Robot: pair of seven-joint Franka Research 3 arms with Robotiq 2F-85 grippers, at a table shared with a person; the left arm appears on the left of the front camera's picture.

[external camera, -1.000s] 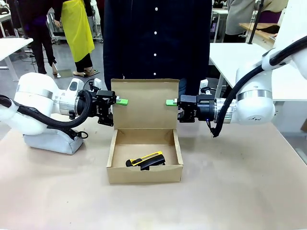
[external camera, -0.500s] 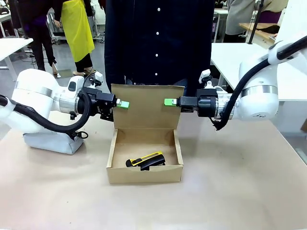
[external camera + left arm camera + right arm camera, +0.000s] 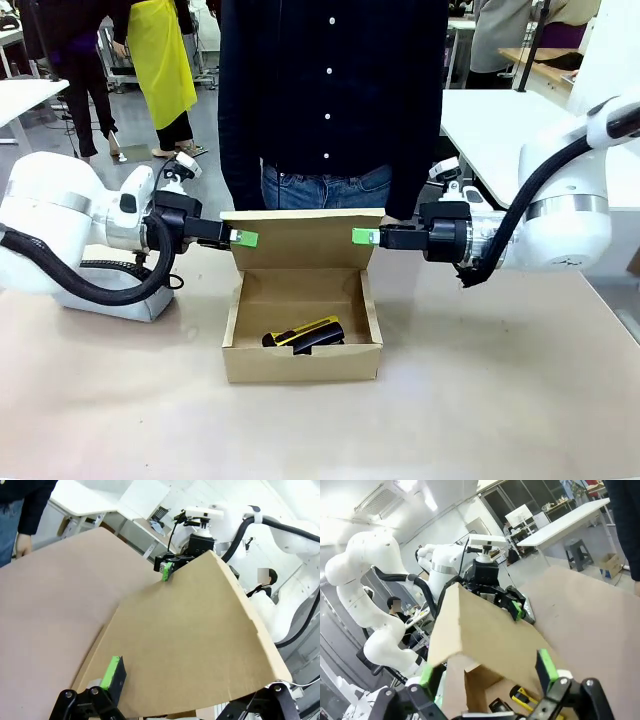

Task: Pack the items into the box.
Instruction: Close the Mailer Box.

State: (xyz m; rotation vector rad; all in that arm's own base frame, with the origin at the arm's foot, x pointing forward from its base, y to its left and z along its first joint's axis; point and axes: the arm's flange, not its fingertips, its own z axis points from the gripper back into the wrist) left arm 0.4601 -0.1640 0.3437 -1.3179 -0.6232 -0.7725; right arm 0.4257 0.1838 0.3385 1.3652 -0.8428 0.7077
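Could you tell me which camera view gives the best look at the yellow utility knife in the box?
The front view: the yellow utility knife lies in full sight on the box floor beside the black stapler. The right wrist view catches part of it under the lid flap; the left wrist view has the flap in front.

front: faces person | wrists: close, share box lid [image 3: 190, 630]

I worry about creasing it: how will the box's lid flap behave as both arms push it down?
The lid flap is probably light and fairly stiff: it looks like a thin, flat cardboard sheet. It likely pivots at its fold on the box. One green pad presses each side, so uneven pushing might twist it.
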